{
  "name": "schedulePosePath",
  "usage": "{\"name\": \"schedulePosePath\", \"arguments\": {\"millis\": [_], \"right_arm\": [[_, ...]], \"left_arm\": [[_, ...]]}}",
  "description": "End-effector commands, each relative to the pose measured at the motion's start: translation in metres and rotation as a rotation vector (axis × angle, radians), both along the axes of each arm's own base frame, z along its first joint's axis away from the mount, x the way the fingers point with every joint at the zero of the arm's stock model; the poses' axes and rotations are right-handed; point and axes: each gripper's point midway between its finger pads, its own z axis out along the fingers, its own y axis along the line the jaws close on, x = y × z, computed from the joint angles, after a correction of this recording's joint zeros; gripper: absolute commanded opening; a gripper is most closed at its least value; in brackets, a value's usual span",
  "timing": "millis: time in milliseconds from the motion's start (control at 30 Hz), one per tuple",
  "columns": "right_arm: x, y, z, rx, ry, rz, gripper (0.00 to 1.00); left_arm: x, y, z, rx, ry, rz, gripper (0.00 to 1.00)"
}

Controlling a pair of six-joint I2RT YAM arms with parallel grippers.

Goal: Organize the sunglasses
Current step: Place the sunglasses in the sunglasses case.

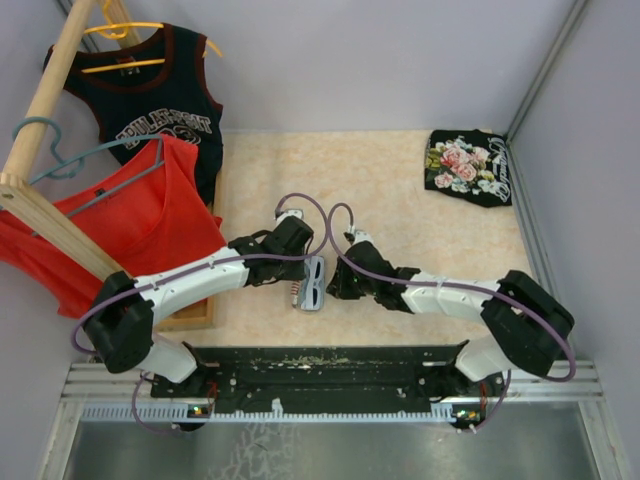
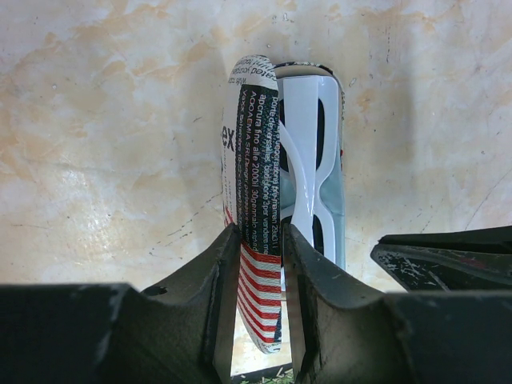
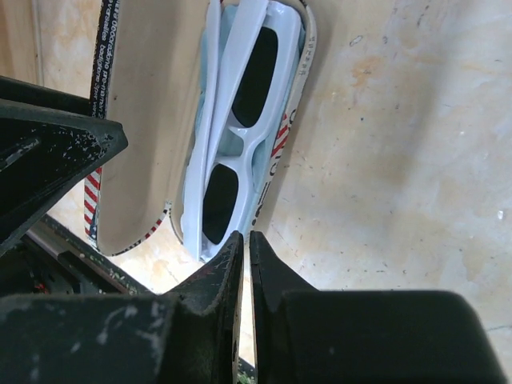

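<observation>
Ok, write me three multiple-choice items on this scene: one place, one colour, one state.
1. The sunglasses lie: A on bare table; B in the open case; C on a hanger.
2. Their frame is: A white; B red; C black.
3. The left gripper is: A open, empty; B shut on the case; C shut on the sunglasses.
Answers: B, they sit inside the case's tray; A, white rim around dark lenses; B, its fingers clamp the flag-print lid.
</observation>
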Motion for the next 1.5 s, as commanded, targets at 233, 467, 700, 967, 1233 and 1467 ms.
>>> {"name": "schedulePosePath", "arguments": {"millis": [233, 467, 700, 967, 1233, 1467], "right_arm": [[-0.002, 0.026, 0.001, 0.070, 0.001, 0.080, 0.07], [-0.003, 0.030, -0.001, 0.085, 0.010, 0.090, 0.07], [-0.001, 0.034, -0.004, 0.084, 0.016, 0.095, 0.07], [0.000, 0.038, -0.004, 0.094, 0.018, 0.100, 0.07], [0.001, 0.040, 0.000, 0.105, 0.015, 0.103, 0.07], [0.000, 0.030, 0.011, 0.117, -0.022, 0.076, 0.08]], "left_arm": [[0.003, -0.003, 0.015, -0.023, -0.031, 0.002, 0.35], [0.003, -0.004, 0.014, -0.021, -0.028, 0.000, 0.34], [0.002, -0.004, 0.015, -0.024, -0.030, 0.002, 0.34], [0.002, -0.003, 0.016, -0.023, -0.030, 0.002, 0.34], [0.002, -0.003, 0.015, -0.022, -0.030, 0.002, 0.34], [0.003, -0.002, 0.016, -0.020, -0.033, 0.005, 0.34]]}}
